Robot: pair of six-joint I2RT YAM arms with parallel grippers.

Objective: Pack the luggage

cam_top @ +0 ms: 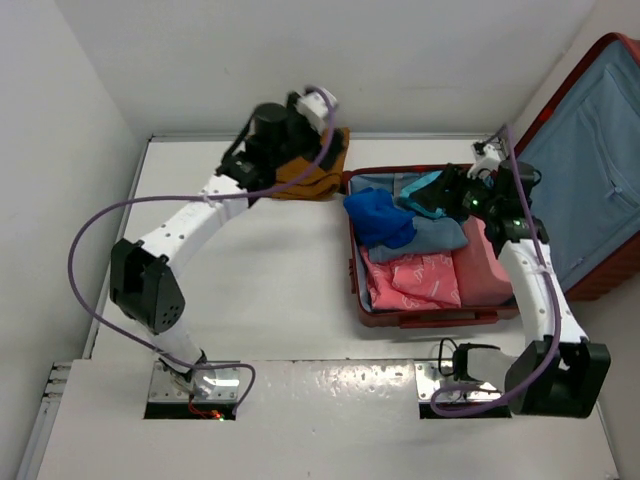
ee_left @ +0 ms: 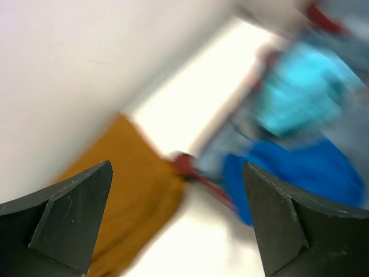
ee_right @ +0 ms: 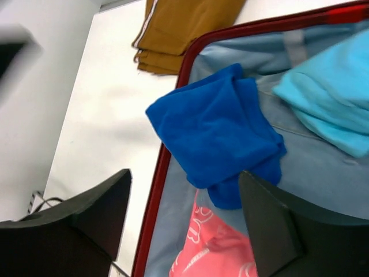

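Note:
The red luggage (cam_top: 432, 318) lies open on the table's right side, its lid (cam_top: 590, 160) leaning up at the far right. Inside lie a royal-blue cloth (cam_top: 380, 216), a turquoise cloth (cam_top: 420, 190), grey-blue fabric and pink garments (cam_top: 415, 280). A folded mustard-brown garment (cam_top: 318, 172) lies on the table just left of the luggage. My left gripper (cam_top: 300, 125) is open and empty above that garment (ee_left: 135, 196). My right gripper (cam_top: 440, 195) is open and empty above the luggage's far part, over the turquoise cloth (ee_right: 216, 130).
White walls close the table on the left and at the back. A purple cable (cam_top: 100, 225) loops off the left arm. The left wrist view is motion-blurred. The luggage lid stands beside the right arm.

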